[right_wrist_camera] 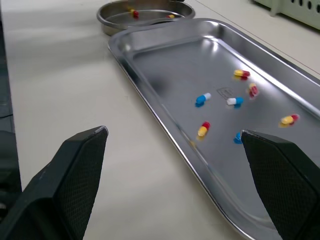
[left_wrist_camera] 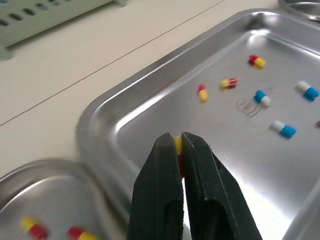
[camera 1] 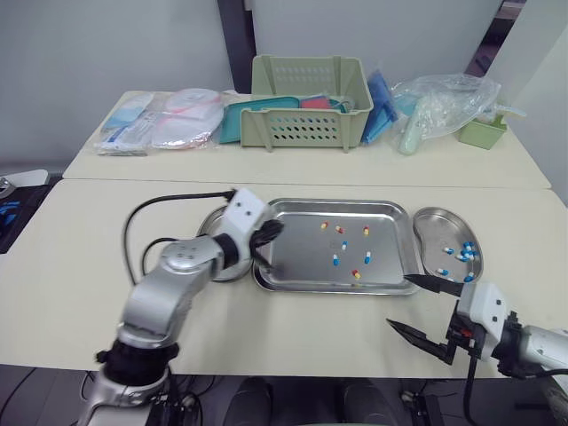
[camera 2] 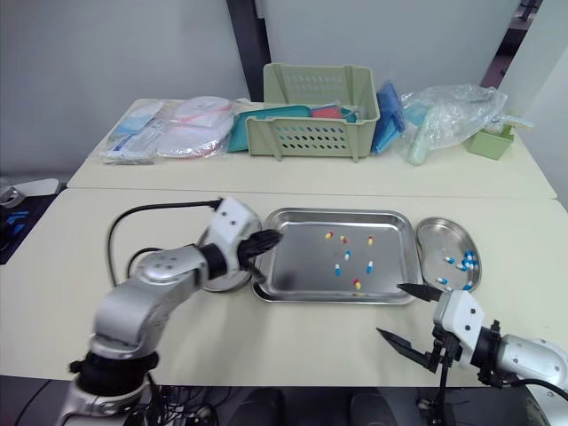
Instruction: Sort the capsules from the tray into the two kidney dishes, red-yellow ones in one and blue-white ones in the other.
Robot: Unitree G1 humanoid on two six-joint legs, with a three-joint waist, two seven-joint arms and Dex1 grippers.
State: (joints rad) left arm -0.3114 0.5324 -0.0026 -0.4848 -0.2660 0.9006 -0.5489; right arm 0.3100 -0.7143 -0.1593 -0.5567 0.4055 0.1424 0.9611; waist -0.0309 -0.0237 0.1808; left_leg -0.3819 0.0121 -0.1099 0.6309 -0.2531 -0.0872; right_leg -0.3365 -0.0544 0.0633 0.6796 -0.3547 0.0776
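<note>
My left gripper (camera 1: 273, 229) hovers over the left end of the steel tray (camera 1: 302, 262), shut on a red-yellow capsule (left_wrist_camera: 178, 146) whose yellow tip shows between the fingertips. Several capsules of both kinds (camera 1: 344, 245) lie scattered mid-tray. The left kidney dish (left_wrist_camera: 50, 190), partly hidden under my left arm, holds red-yellow capsules (left_wrist_camera: 34, 226). In the right kidney dish (camera 1: 437, 224) lie blue-white capsules (camera 1: 463, 253). Off the tray's front right corner, my right gripper (camera 1: 397, 300) stands open above the table with nothing in it.
On the back table stand a green basket (camera 1: 309, 102), plastic packets (camera 1: 160, 120), a clear bag (camera 1: 444, 106) and a small green box (camera 1: 482, 131). A black cable (camera 1: 146, 217) loops on the table beside my left arm.
</note>
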